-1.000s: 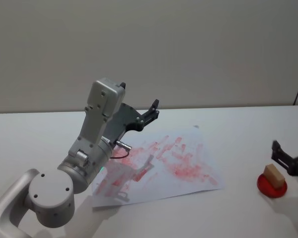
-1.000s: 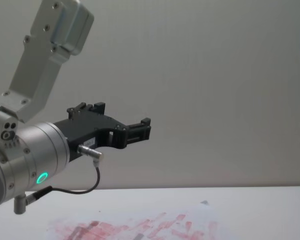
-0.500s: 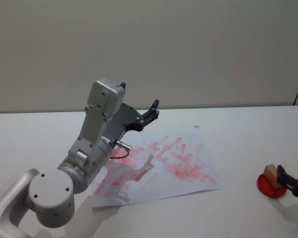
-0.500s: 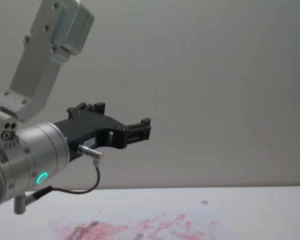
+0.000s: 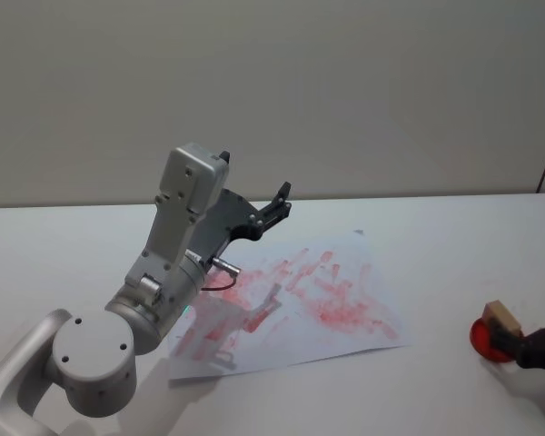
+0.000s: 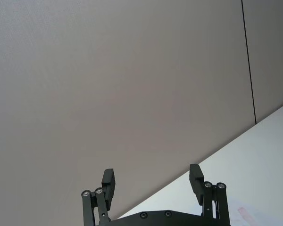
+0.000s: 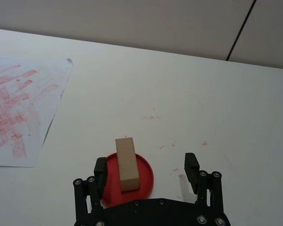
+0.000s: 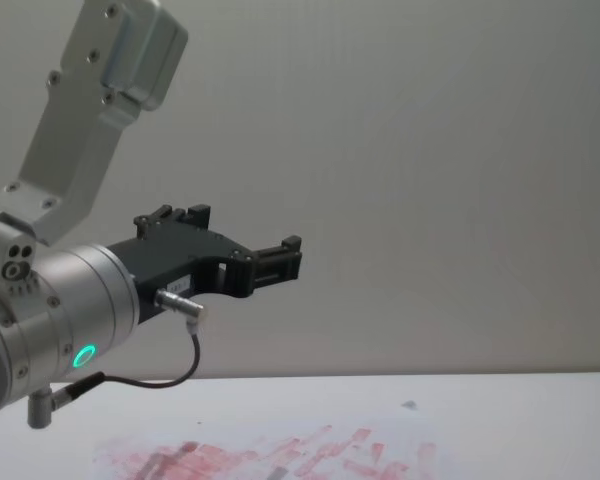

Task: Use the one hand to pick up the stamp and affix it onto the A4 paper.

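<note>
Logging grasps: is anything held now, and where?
Nothing is held. The right gripper is open astride the stamp on the red pad; the left gripper is open, raised.

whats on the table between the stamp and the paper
Nothing: the white table between the stamp and the paper is bare, in the head and right wrist views.

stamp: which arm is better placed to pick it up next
Right. The right gripper is open right at the stamp on the red pad. The left gripper hangs raised above the A4 paper, far from it.
</note>
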You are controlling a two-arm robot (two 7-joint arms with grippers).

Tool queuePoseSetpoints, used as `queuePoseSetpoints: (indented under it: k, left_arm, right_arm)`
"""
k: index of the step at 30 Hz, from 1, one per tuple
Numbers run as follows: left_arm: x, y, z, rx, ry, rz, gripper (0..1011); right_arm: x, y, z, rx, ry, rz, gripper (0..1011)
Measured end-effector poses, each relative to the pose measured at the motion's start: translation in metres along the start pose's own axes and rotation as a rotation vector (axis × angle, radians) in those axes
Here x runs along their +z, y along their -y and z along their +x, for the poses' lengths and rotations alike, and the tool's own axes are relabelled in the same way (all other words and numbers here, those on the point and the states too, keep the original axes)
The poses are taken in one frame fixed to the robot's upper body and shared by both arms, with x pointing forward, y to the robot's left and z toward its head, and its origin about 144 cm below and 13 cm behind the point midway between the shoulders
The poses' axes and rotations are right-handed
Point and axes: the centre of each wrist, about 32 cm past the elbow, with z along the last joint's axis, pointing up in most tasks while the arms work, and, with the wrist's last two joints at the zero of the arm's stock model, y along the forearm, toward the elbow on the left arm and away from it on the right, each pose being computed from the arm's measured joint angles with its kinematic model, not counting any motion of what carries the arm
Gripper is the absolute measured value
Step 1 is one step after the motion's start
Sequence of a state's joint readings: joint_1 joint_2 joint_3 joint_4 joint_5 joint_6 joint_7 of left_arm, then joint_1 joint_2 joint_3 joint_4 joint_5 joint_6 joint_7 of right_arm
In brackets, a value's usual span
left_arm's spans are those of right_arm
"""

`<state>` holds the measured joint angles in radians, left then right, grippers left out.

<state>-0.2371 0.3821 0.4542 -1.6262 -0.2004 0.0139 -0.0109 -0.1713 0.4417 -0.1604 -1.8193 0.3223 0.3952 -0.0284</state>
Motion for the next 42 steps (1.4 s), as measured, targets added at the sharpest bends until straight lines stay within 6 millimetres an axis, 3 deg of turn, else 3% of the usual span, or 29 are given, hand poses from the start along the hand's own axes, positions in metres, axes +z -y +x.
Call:
queuePoseSetpoints:
  k: [6,12,31,42]
  left_arm:
    - [0.000,0.000,0.000,0.000,0.000,0.000,1001]
    - [0.000,0.000,0.000,0.000,0.000,0.000,1001]
    - [0.000,0.000,0.000,0.000,0.000,0.000,1001]
    - [0.000,0.000,0.000,0.000,0.000,0.000,1001]
  right_arm:
    - [0.002,-0.009,0.000,0.028,0.030,-0.007,994]
    - [0.003,-0.015,0.001,0.043,0.047,-0.011,879]
    - [0.005,-0.022,0.001,0.068,0.072,-0.017,254]
    - [0.007,-0.023,0.000,0.070,0.075,-0.008,217]
